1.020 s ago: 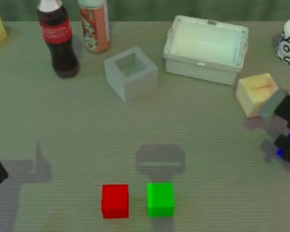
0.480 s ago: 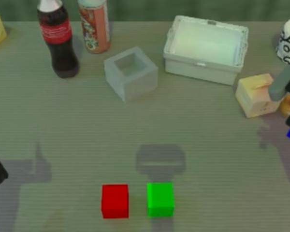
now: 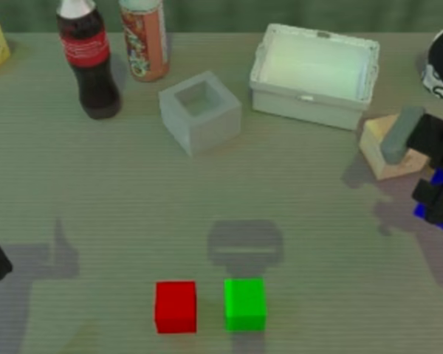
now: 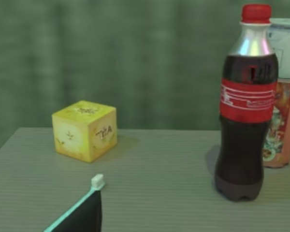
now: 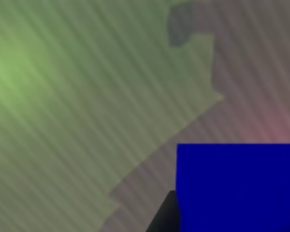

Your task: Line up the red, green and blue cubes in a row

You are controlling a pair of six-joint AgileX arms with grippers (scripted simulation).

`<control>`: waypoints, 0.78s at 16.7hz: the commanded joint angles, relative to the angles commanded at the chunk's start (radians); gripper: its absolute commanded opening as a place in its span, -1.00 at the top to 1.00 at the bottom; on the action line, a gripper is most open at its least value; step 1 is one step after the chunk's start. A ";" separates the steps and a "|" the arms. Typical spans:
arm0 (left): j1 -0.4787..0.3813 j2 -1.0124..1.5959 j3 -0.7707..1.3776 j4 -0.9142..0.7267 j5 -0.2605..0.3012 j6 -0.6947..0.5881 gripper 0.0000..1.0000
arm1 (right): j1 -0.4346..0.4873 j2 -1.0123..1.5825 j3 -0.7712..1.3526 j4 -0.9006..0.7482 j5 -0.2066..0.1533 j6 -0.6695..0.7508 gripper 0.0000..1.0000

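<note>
— Where do the cubes stand?

— The red cube (image 3: 176, 306) and green cube (image 3: 245, 303) sit side by side, a small gap apart, near the desk's (image 3: 310, 236) front edge. The blue cube (image 3: 435, 198) is at the right edge, lifted in our right gripper (image 3: 434, 199), just in front of the cream box (image 3: 380, 151).

— Is the claw closed on it?

— It appears clamped on the blue cube; our arm hides most of the grip from above, though the wrist camera shows blue (image 5: 237, 186) against a finger.

— And our left arm?

— Parked at the left edge; we cannot tell its claw's state.
</note>
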State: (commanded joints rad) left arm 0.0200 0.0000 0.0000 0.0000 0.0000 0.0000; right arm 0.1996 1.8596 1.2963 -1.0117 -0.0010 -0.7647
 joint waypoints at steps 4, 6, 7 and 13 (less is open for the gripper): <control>0.000 0.000 0.000 0.000 0.000 0.000 -1.00 | 0.246 -0.038 -0.029 -0.023 -0.002 -0.014 1.00; 0.000 0.000 0.000 0.000 0.000 0.000 -1.00 | 0.378 -0.062 -0.047 -0.034 -0.004 -0.022 1.00; 0.000 0.000 0.000 0.000 0.000 0.000 -1.00 | 0.437 -0.075 -0.055 -0.037 -0.005 -0.025 1.00; 0.000 0.000 0.000 0.000 0.000 0.000 -1.00 | 0.579 -0.121 -0.076 -0.039 -0.003 -0.032 1.00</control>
State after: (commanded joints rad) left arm 0.0200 0.0000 0.0000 0.0000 0.0000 0.0000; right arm 0.7790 1.7390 1.2208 -1.0512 -0.0037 -0.7969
